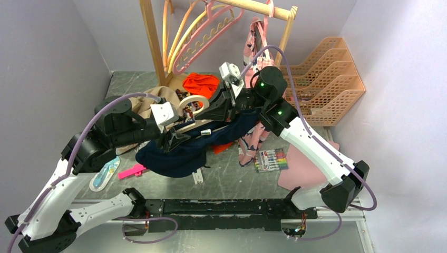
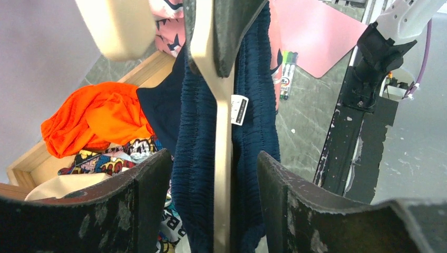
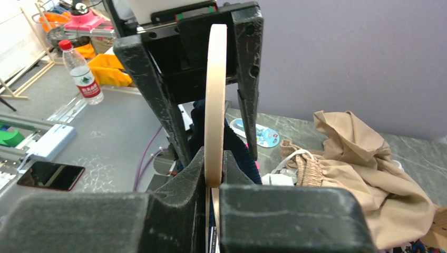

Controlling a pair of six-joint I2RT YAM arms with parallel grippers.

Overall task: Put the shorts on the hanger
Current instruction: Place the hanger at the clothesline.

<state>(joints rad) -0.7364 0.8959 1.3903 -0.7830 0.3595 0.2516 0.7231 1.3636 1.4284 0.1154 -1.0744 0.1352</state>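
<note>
The navy shorts (image 1: 179, 155) hang with the cream hanger (image 1: 194, 124) inside their open waistband, held above the table. My right gripper (image 1: 220, 108) is shut on the hanger (image 3: 215, 95) just below its hook, pads pressed on both sides in the right wrist view (image 3: 213, 168). My left gripper (image 1: 176, 138) is open. In the left wrist view its fingers (image 2: 153, 195) straddle the hanger bar (image 2: 224, 158) and the shorts (image 2: 197, 158) with a gap on each side. The shorts' white label (image 2: 239, 109) shows beside the bar.
An orange garment (image 1: 201, 83) and a tan garment (image 3: 358, 163) lie behind the hanger. The wooden rack (image 1: 153, 47) carries pink hangers (image 1: 208, 31) and pink shorts (image 1: 255, 42). An orange file rack (image 1: 327, 79), markers (image 1: 271, 159) and pink paper (image 1: 300, 168) lie right.
</note>
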